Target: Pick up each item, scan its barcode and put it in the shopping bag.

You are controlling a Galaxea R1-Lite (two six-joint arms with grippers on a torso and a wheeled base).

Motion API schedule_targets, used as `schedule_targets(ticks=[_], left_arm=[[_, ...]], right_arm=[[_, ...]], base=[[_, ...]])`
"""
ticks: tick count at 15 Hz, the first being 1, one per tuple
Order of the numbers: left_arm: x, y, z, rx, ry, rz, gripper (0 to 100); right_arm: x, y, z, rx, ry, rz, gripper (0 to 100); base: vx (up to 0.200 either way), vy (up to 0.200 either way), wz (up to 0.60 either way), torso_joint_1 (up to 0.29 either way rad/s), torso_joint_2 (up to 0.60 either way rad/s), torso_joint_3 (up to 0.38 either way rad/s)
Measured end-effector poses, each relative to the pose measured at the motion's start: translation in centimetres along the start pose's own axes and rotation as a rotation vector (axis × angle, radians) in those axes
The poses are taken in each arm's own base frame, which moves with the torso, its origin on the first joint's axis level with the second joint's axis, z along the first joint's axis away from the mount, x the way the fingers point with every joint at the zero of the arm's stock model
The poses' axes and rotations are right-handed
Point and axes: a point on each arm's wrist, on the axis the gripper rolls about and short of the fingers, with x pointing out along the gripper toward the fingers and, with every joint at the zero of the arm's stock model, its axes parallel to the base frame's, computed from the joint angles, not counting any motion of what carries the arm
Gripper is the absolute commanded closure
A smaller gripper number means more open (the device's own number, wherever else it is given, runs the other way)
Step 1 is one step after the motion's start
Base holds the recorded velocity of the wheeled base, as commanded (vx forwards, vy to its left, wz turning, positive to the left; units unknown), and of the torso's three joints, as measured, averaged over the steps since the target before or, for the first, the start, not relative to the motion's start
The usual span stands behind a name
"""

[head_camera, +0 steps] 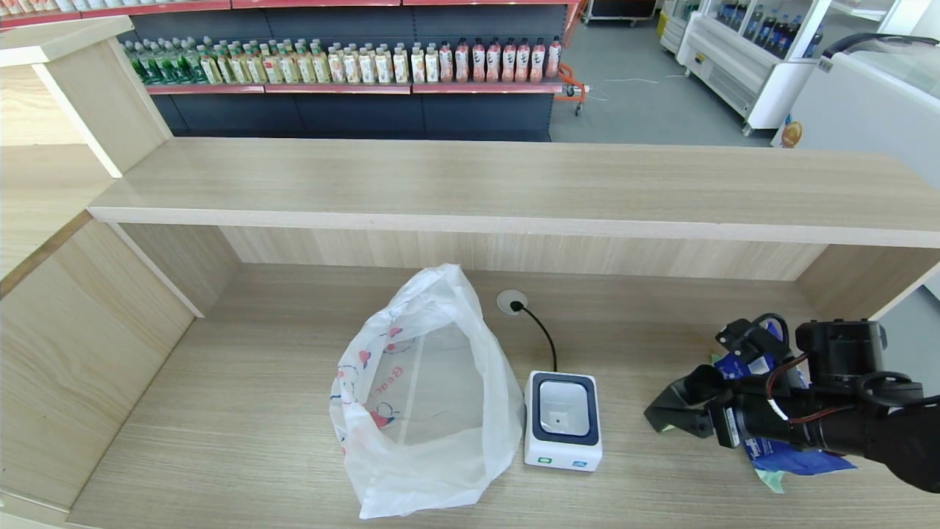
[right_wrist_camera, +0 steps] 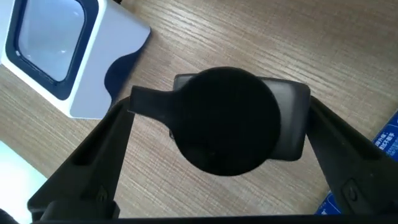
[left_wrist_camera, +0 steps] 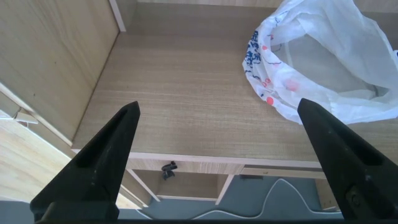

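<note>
Bag (head_camera: 426, 397) of thin white plastic stands open-mouthed in the lower middle of the head view, on the wooden worktop (head_camera: 242, 426). Just right of it sits a white scanner (head_camera: 562, 420) with a dark-framed window, its black cable (head_camera: 542, 330) running up to a round port. At the lower right, the right pincer (right_wrist_camera: 219, 107) has its fingers spread wide on either side of a black round-topped item (right_wrist_camera: 221, 143), whose edges meet them; whether they press it I cannot tell. Blue packets (head_camera: 800, 459) lie beneath that arm. The left pincer (left_wrist_camera: 217, 106) hangs wide apart and holds nothing, over the worktop's near edge, with the bag in the upper right of its wrist view.
</note>
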Motion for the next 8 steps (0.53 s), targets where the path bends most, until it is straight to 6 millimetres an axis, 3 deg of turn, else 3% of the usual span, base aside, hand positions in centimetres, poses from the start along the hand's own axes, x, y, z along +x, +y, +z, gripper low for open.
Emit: schedule_targets(ticks=[8], left_arm=[[0.0,0.0,0.0,0.000,0.000,0.001,0]], right_arm=[[2.6,-1.4,0.0,-0.033,-0.006,0.002,0]], base=[[0.000,0.000,0.00,0.000,0.00,0.000]])
